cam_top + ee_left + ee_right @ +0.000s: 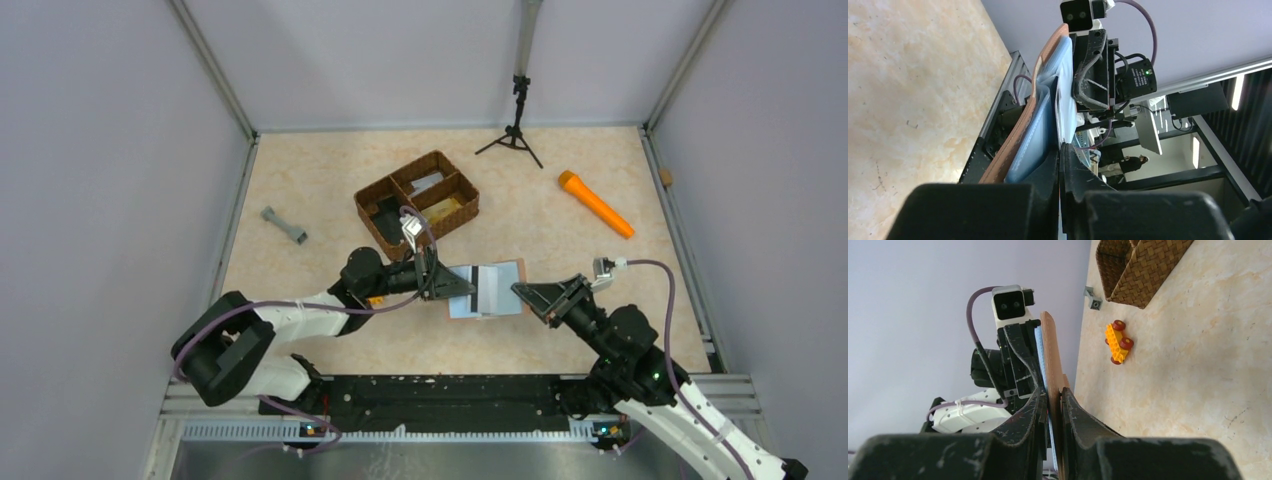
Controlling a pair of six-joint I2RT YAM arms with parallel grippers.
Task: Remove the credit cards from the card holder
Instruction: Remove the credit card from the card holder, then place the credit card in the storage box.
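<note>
The card holder (487, 290) hangs open above the table between both arms, tan outside and pale blue inside. My right gripper (532, 298) is shut on its right tan wall (1049, 350), and its fingertips (1054, 390) clamp the leather edge. My left gripper (452, 284) reaches in from the left and is shut (1060, 150). A thin pale sheet (1066, 112), seemingly a credit card, runs from the blue pocket (1035, 135) into its closed jaws. How far the card is out of the pocket is hidden.
A brown woven three-compartment basket (415, 200) stands just behind the holder. An orange cylinder (595, 203) lies at the right, a grey dumbbell-shaped piece (284, 226) at the left and a small black tripod (515, 130) at the back. A yellow toy car (1118, 342) sits under my left arm.
</note>
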